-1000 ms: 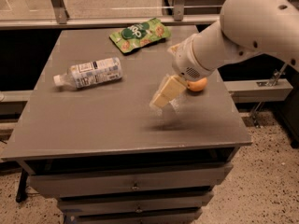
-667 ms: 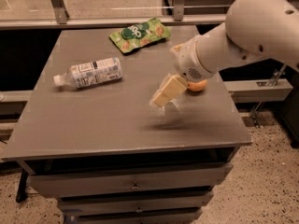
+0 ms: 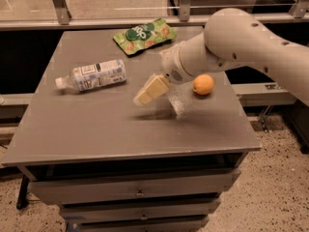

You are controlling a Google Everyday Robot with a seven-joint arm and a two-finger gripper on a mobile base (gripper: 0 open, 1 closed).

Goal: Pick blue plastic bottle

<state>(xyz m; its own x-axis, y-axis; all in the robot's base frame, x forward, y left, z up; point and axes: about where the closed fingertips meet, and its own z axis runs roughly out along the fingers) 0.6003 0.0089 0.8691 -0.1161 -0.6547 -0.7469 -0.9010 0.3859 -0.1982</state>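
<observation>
Smooth jaws parted above matt table (image 3: 96, 124), clear plastic bottle (image 3: 91, 75)

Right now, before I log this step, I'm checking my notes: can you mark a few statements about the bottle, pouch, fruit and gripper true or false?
1. The blue plastic bottle lies on its side on the table. True.
2. The gripper holds the bottle. False: it hangs over the table's middle, right of the bottle and apart from it.
3. The green snack pouch lies near the table's far edge. True.
4. The orange fruit sits left of the bottle. False: it sits toward the table's right edge.
5. The bottle's white cap points right. False: it points left.
</observation>
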